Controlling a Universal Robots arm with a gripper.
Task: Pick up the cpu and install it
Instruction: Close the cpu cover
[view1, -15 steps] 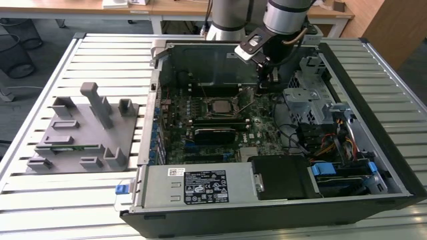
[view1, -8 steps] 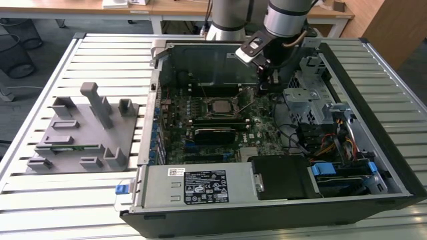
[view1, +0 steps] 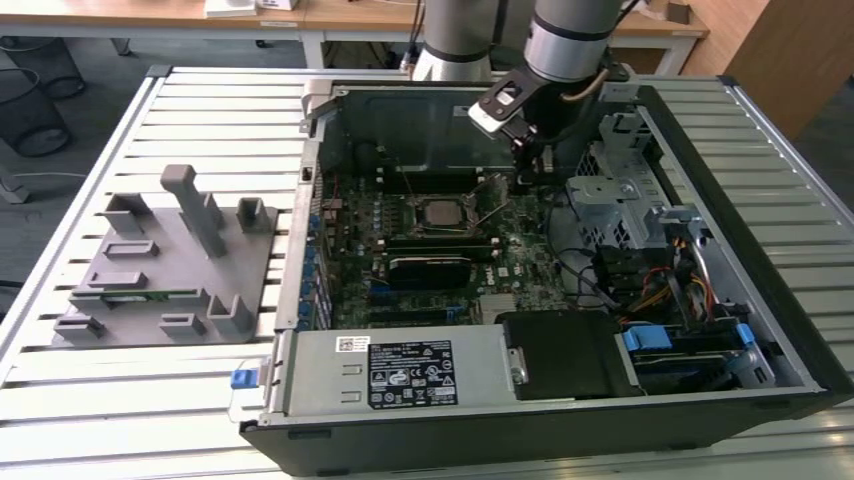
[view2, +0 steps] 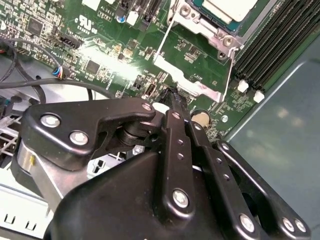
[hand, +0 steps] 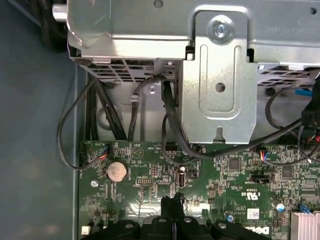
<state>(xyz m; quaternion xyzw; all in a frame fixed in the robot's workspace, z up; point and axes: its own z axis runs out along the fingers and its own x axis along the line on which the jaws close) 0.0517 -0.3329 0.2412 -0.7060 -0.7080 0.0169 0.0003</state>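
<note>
Your cpu (view2: 226, 7) sits flat in the socket (view2: 197, 22), silver lid up, inside a steel frame. The pincer (view2: 174, 98) is pressed together and holds nothing. Its slim black tips are just beside the socket's shiny metal plate (view2: 182, 75), probably closed so they can poke it. A thin wire lever (view2: 231, 65) runs alongside the socket, over the glossy green motherboard (hand: 150, 190).

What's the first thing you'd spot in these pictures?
A big open computer case with its green motherboard showing. The silver cpu sits mid-board, and the robot's black gripper pokes down beside it, toward the exterior view's right. A gray parts stand sits at the exterior view's left.
</note>
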